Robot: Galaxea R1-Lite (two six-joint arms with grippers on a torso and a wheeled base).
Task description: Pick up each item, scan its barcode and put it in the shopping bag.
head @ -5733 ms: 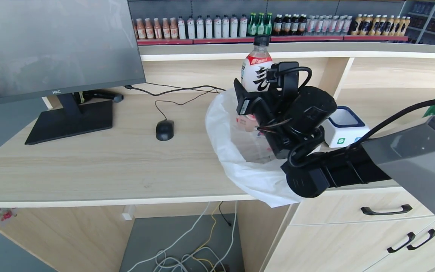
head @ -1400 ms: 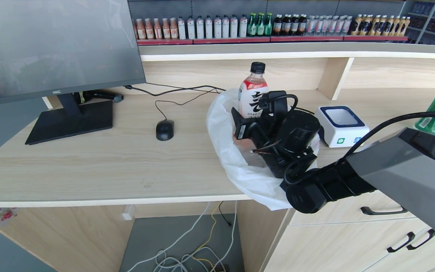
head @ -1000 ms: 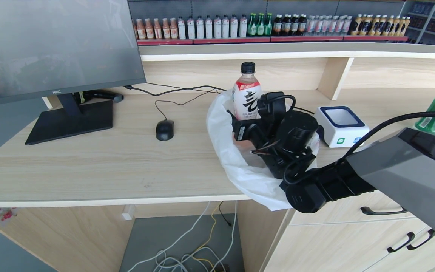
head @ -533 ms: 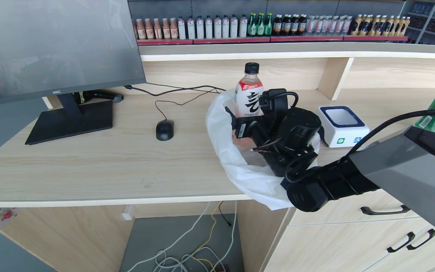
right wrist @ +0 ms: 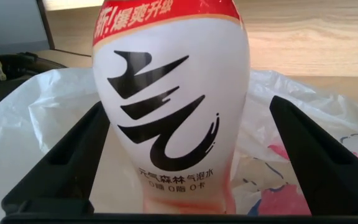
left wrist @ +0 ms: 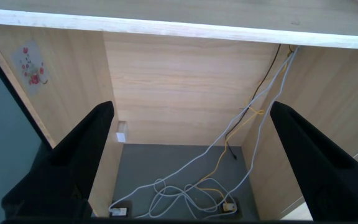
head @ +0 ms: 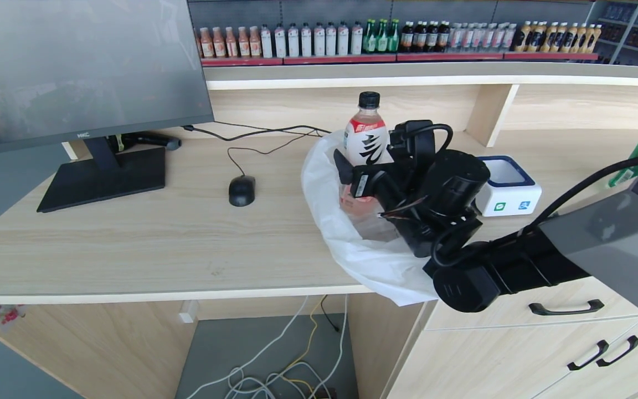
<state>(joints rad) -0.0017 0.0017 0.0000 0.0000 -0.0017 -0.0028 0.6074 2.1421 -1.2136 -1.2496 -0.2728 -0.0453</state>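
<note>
Checkout counter with the shopping bag on it: we see the bottle, held in the bag seconds ago, now standing upright inside it between the right gripper's wide-spread fingers, apparently released, so this item seems bagged.

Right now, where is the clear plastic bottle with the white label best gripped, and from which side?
Grip the bottle at its round labelled middle, level from the robot's side: it stands upright in the white plastic bag, the open right claw astride it.
</note>
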